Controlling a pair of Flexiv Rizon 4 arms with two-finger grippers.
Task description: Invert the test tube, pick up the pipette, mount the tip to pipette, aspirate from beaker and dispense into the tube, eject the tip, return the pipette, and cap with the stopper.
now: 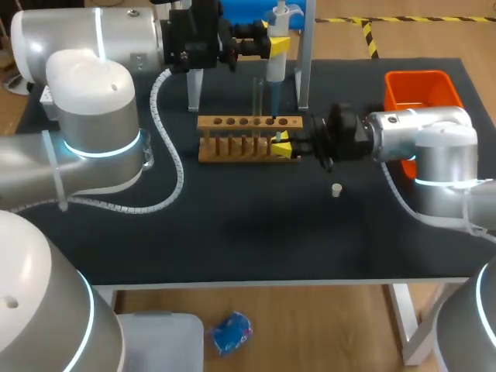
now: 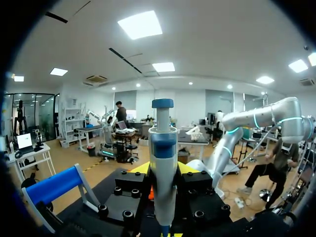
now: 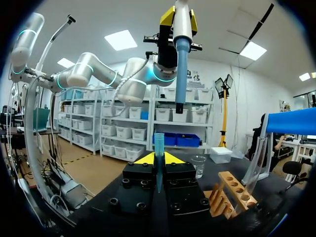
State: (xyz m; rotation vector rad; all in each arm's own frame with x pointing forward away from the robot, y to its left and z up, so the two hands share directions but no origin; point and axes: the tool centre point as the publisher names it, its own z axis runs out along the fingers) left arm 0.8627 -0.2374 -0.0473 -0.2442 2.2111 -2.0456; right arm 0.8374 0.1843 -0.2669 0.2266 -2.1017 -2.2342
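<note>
Wooden rack (image 1: 232, 147) holding tube (image 1: 256, 97), left fingers (image 1: 279, 45) on pipette (image 2: 163, 168), right fingers (image 1: 284, 147) on tip (image 3: 158, 153)

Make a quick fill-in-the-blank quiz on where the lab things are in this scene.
The left gripper is shut on the ____.
The right gripper is shut on a blue ____.
The test tube stands upright in the wooden ____.
The stopper lies on the ____.
Missing words: pipette; pipette tip; rack; table.
</note>
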